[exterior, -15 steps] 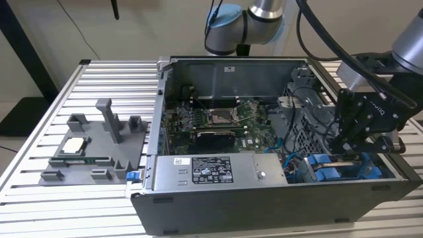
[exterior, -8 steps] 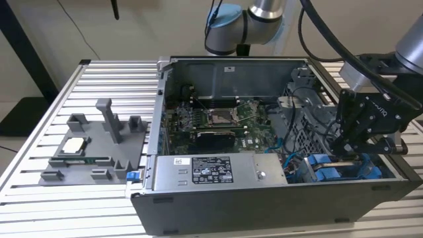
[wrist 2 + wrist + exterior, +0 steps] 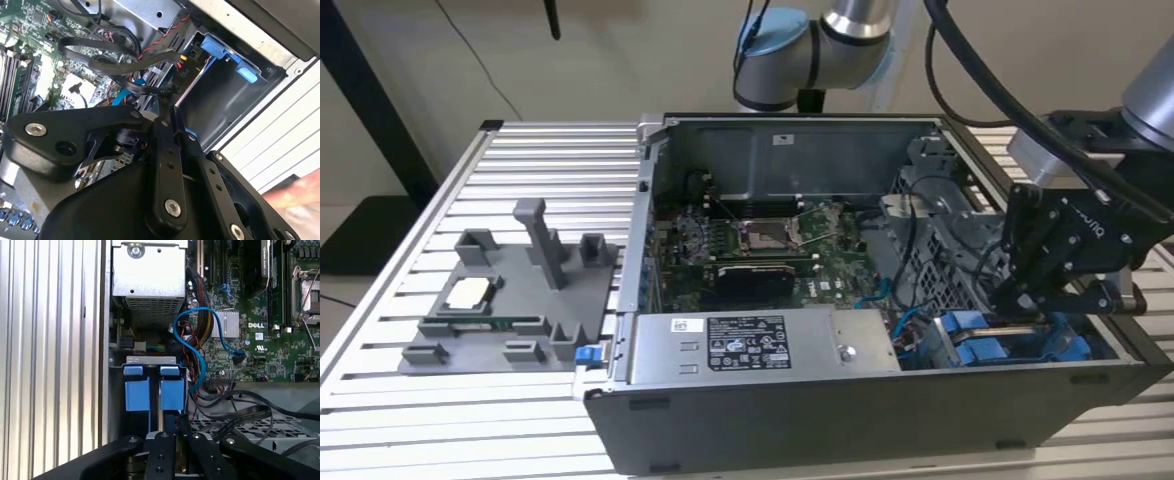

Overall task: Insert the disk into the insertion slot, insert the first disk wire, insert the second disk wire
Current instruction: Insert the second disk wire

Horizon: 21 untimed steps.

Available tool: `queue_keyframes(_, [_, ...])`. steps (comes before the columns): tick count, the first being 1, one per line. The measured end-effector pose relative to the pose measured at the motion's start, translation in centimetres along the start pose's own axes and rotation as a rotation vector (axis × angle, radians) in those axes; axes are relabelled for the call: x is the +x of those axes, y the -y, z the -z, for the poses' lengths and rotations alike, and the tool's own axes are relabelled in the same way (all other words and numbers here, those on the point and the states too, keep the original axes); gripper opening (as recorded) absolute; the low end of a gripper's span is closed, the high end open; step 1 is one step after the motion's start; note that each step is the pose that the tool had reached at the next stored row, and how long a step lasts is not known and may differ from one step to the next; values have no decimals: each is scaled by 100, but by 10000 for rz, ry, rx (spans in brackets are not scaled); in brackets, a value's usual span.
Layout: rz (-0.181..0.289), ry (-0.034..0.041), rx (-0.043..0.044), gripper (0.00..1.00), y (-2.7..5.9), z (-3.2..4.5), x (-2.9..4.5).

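My gripper reaches down into the drive bay at the open computer case's corner, on the exterior view's right. In the first wrist view its fingers stand close together, with a thin dark piece between them. Two bright blue carrier tabs sit upright in the bay just beyond the gripper. The disk's grey body is hidden. In the second wrist view the gripper touches a blue piece beside the dark bay. A black flat wire runs to the fingertips.
The grey labelled power-supply box fills the case's near side, and the motherboard lies behind it. A blue cable loops near the bay. A grey fixture tray sits on the slatted table. A person's hand shows beside the case.
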<state>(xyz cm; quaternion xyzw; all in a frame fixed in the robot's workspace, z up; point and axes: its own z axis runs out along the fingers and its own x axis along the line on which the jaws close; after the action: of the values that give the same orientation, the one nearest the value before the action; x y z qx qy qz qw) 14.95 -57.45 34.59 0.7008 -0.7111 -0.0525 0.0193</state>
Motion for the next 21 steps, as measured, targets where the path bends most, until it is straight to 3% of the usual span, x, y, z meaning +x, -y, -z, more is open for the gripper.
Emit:
queue_keyframes(6, [-154, -54, 8, 16, 7, -29, 2])
queue_keyframes(21, [-213, -38, 9, 16, 7, -38, -23])
